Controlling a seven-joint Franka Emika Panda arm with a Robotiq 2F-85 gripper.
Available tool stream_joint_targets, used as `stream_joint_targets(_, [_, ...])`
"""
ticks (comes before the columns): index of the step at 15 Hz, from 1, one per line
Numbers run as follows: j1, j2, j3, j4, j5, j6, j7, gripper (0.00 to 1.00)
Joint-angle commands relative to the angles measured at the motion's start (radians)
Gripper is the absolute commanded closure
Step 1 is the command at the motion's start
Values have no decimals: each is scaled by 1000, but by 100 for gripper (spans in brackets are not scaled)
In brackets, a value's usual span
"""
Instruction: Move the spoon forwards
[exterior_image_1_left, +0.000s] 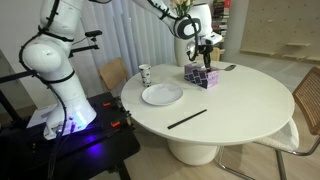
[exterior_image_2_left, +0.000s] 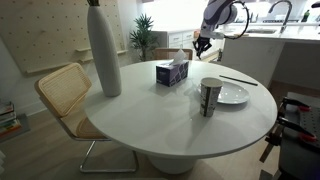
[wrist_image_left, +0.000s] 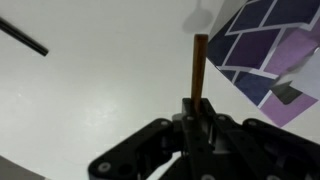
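Note:
My gripper (wrist_image_left: 198, 108) is shut on a slim thin handle, the spoon (wrist_image_left: 200, 68), which looks brownish in the wrist view. Its bowl can be made out in the first exterior view. In both exterior views the gripper (exterior_image_1_left: 205, 46) (exterior_image_2_left: 200, 42) hangs above the far side of the round white table (exterior_image_1_left: 230, 105), holding the spoon off the surface. It is right over or just beside the purple patterned tissue box (exterior_image_1_left: 201, 76) (exterior_image_2_left: 171, 73) (wrist_image_left: 262, 50).
A long black stick (exterior_image_1_left: 187, 118) (exterior_image_2_left: 238, 78) (wrist_image_left: 22, 34) lies on the table. A white plate (exterior_image_1_left: 162, 95) (exterior_image_2_left: 232, 94) and a cup (exterior_image_1_left: 145, 74) (exterior_image_2_left: 210, 96) stand near it. There is a tall white vase (exterior_image_2_left: 104, 50) and a wicker chair (exterior_image_2_left: 66, 92).

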Motion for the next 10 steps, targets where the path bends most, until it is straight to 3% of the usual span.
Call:
stream_joint_targets(1, [-68,-163,26,-109,-20,-103,-210,97])
stream_joint_targets(7, [-166,-280,8,-151,-55,-322,-520,97])
stream_joint_targets(10, [-166,-322,8,-181,-109,-407,-638,97])
